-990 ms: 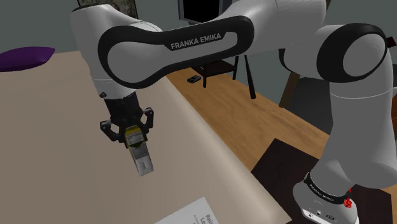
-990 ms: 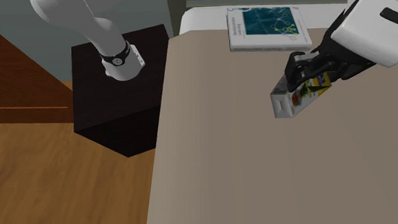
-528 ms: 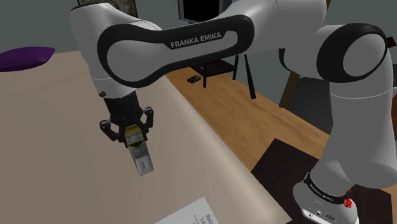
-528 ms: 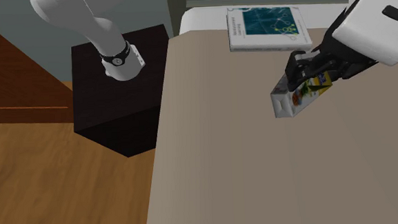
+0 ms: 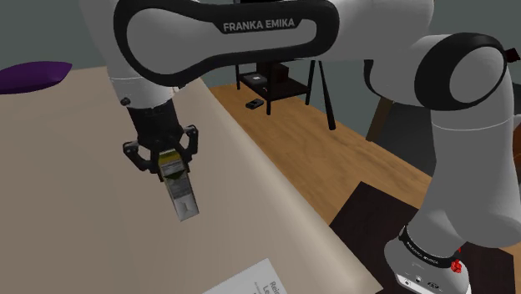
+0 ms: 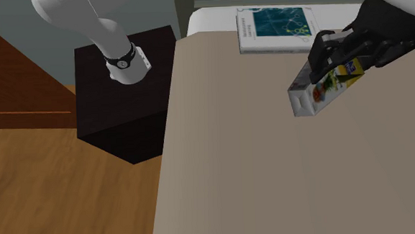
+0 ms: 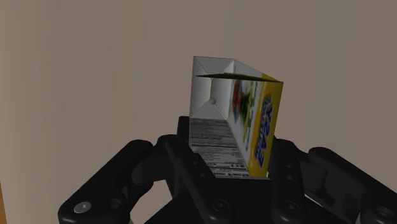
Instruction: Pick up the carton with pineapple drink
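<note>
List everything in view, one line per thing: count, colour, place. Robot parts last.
Carton: 1, white and yellow with a fruit print, tilted, clasped over the table.
Table: 1, beige, under the carton.
Booklet: 1, white with a blue-green cover, flat on the table near the stand.
Cushion: 1, purple, at the table's far end.
Rack: 1, dark, on the floor beyond the table.
Floor: 1, brown wood.
Stand: 1, black box, beside the table.
Arm: 1, white with dark joints, reaching over the table.
Fingers: 2, black, shut on the carton.
</note>
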Robot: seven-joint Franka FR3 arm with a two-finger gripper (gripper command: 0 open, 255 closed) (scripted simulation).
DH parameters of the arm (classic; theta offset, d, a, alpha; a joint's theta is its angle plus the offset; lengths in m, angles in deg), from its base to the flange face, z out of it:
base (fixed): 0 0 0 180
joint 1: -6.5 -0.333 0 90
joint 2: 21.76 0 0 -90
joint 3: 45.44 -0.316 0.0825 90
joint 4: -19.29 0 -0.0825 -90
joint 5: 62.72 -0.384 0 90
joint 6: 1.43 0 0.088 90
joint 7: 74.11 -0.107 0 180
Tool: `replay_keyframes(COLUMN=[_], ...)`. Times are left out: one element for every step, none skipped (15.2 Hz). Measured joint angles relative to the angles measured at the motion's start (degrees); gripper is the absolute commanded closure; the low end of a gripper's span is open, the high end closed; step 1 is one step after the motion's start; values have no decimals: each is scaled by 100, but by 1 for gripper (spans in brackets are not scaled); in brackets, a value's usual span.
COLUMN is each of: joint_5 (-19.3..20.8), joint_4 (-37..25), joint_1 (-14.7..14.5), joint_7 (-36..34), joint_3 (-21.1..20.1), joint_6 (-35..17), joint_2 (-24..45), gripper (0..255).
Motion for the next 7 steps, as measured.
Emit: replay_keyframes(joint_5=[16, 30, 42, 46, 64, 85, 95], joint_4=[-126, -260, -385, -462, -607, -743, -842], joint_1=[-30, -60, -91, -103, -137, -175, -196], joint_7=[-4, -7, -13, -8, -8, -13, -11], joint_3=[3, 5, 5, 5, 10, 14, 16], joint_6=[90, 192, 289, 358, 461, 552, 628], joint_2=[36, 69, 94, 102, 143, 187, 210], gripper=[255, 255, 255, 255, 255, 255, 255])
